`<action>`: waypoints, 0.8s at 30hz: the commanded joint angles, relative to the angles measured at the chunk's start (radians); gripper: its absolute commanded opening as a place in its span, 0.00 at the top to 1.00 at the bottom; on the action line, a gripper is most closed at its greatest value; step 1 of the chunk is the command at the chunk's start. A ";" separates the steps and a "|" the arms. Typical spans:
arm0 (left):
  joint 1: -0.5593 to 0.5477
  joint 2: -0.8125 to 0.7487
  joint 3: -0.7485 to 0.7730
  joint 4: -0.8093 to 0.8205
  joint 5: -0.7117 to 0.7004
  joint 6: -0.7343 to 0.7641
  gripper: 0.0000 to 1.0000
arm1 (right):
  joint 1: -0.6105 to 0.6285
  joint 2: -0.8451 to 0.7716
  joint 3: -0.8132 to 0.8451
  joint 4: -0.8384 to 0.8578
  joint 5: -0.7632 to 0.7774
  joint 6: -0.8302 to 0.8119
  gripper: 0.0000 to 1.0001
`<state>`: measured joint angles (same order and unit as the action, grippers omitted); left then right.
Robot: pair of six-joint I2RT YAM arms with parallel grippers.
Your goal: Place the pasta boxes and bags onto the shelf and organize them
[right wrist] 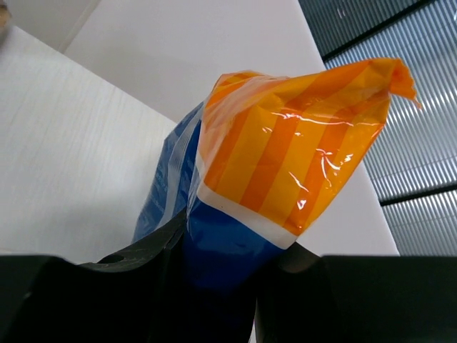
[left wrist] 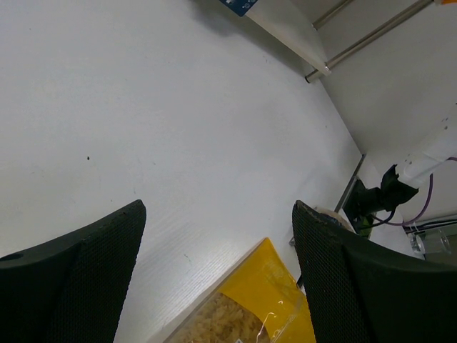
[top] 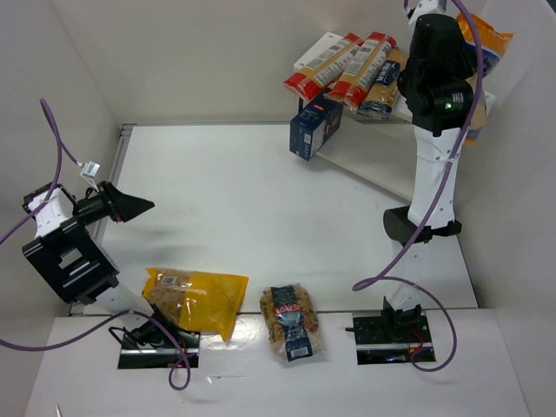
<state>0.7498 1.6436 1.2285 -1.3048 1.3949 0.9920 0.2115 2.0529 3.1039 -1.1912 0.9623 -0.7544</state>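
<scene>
My right gripper [right wrist: 228, 250] is shut on a blue bag with an orange striped top [right wrist: 300, 157] and holds it up by the white shelf [top: 369, 161] at the far right, where the bag [top: 488, 36] shows behind the arm. Two tan packs with red ends [top: 347, 65] and another pasta bag [top: 383, 87] lie on the upper board. The navy box [top: 314, 128] stands at the lower board's left end. My left gripper [top: 130, 207] is open and empty at the left. The yellow bag [top: 195, 300] and the small clear bag [top: 293, 321] lie at the near edge. The yellow bag's corner [left wrist: 264, 300] shows below my left fingers [left wrist: 335, 257].
White walls close in the table at the back, left and right. The right arm's base [top: 391, 328] and the left arm's base [top: 156, 340] sit at the near edge with purple cables. A white shelf board [right wrist: 78, 150] lies under the held bag.
</scene>
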 commanded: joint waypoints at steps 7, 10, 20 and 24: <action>-0.001 -0.051 -0.003 0.010 0.035 0.046 0.11 | -0.009 0.090 0.035 0.255 -0.033 -0.097 1.00; -0.001 -0.051 -0.003 0.010 0.026 0.046 0.11 | -0.018 0.099 0.035 0.255 -0.042 -0.088 1.00; -0.001 -0.051 -0.003 0.010 0.026 0.046 0.11 | -0.090 0.147 0.035 0.274 -0.111 -0.059 1.00; -0.001 -0.051 -0.003 0.010 0.026 0.046 0.11 | -0.101 0.167 0.035 0.294 -0.122 -0.049 1.00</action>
<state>0.7498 1.6245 1.2282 -1.3048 1.3914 0.9916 0.1169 2.2150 3.1043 -1.0317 0.8650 -0.8070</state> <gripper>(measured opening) 0.888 0.381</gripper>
